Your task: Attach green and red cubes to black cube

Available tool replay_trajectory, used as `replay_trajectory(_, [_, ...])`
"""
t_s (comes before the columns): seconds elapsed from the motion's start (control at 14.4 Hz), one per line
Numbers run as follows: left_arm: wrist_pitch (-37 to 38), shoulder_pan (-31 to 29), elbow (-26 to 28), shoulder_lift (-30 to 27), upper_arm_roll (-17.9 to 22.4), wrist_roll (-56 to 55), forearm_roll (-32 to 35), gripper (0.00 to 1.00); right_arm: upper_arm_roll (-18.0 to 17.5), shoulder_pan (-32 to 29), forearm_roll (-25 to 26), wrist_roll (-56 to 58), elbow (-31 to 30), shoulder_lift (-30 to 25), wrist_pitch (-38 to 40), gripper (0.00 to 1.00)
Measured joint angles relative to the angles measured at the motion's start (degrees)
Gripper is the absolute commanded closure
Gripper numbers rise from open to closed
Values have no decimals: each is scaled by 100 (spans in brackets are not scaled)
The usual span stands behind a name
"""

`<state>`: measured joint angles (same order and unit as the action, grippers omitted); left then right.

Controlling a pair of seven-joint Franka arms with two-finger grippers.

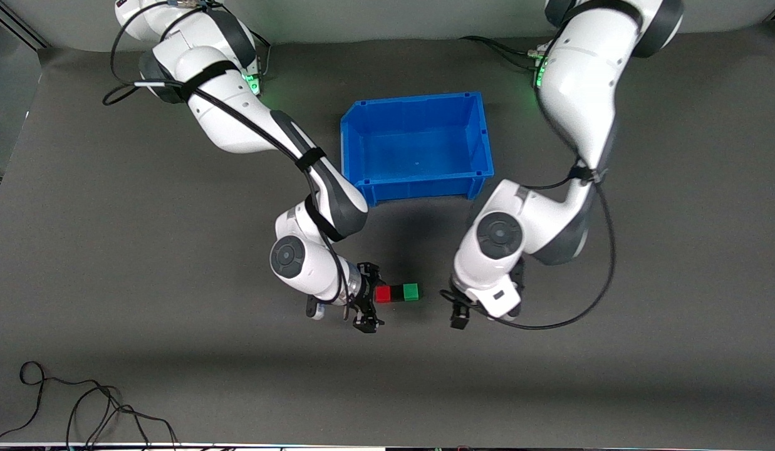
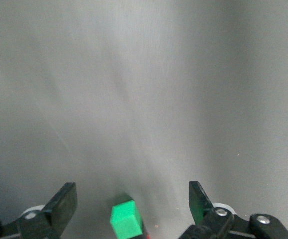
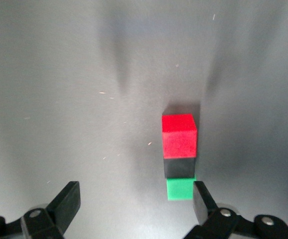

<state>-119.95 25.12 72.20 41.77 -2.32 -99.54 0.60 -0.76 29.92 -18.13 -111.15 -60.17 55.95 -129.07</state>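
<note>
Green cube [image 2: 126, 220] cut by left wrist view's edge (black cube mostly hidden).

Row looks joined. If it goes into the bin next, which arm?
Right, marginally. Its open right gripper sits beside the red cube; the open left gripper stands off the green cube.

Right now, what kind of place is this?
Likely a robotics lab bench: two arms, the right gripper and the left gripper open, flank joined cubes on a grey mat, near a blue bin.
</note>
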Motion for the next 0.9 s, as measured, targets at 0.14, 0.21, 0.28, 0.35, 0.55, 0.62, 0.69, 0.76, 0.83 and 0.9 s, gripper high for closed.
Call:
replay_trajectory(0.14, [278,-345,287,-469,-40,1131,-185,0,74,-68,156,135,101,-386,804,0])
replay_trajectory(0.21, [327,-542,531,-742,-46,1750,-318,0,88,-159,161,326,155,-607,1236,0])
replay_trajectory(0.28, [348,-732,806,-1011,-52,2368,-409,0,91,-278,161,559,196,-836,1669,0])
replay_trajectory(0.35, [359,-896,1088,-1257,-55,2976,-443,0,91,-393,161,803,217,-1059,2026,0])
replay_trajectory(0.55, [679,-1307,1766,-1847,-48,4873,-467,0,94,-673,162,1497,244,-1655,2884,0])
replay_trajectory(0.62, [971,-1479,1864,-1994,-46,5516,-467,0,97,-755,162,1822,246,-1835,3212,0])
replay_trajectory(0.69, [1285,-1672,1910,-2119,-42,6087,-468,0,103,-849,164,2243,249,-2008,3585,0])
replay_trajectory(0.76, [1534,-1856,1937,-2237,-39,6545,-464,0,111,-967,167,2728,253,-2183,3982,0])
replay_trajectory(0.83, [1720,-2015,1959,-2352,-37,6953,-407,0,120,-1124,171,3266,254,-2376,4392,0])
replay_trajectory(0.9, [1868,-2131,1968,-2462,-36,7374,-254,0,129,-1315,172,3786,254,-2572,4757,0])
